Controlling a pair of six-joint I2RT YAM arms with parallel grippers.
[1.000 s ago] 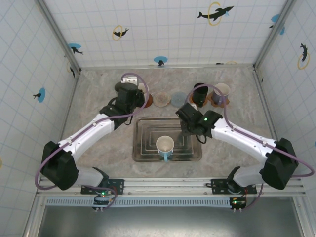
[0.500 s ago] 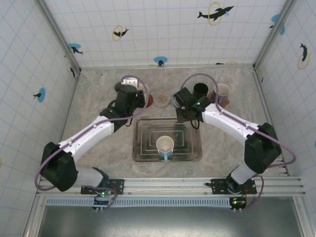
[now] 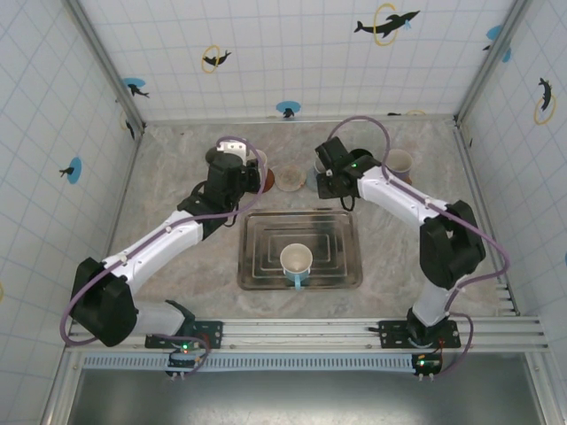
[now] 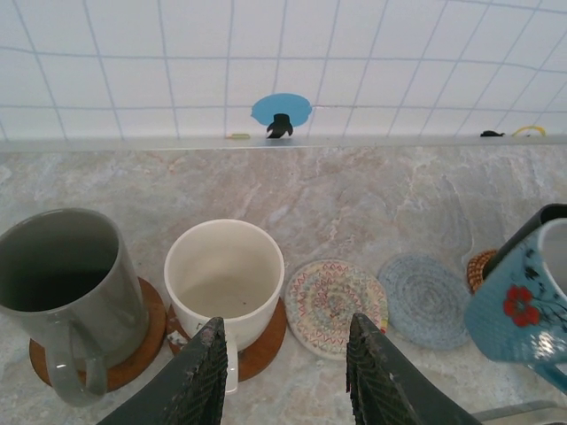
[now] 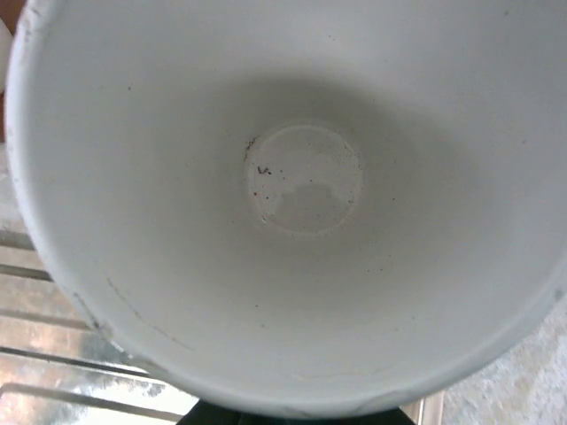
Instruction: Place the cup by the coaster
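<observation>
Right gripper (image 3: 328, 171) was clamped on the rim of the blue flowered cup (image 4: 518, 305), which hung slightly tilted toward the far edge of the counter (image 3: 168, 159), just beside the blue-grey coaster (image 4: 425, 299). Whether its base touched the counter could not be told. Left gripper (image 4: 288, 372) hovered with its fingers apart and nothing between them, near the white mug (image 4: 226, 279). Along the far edge stood a grey mug (image 4: 66, 283) and the white mug, each on a brown coaster, then a patterned coaster (image 4: 335, 297). Another cup (image 3: 296, 259) sat in the tray (image 3: 350, 276), toward the near edge.
</observation>
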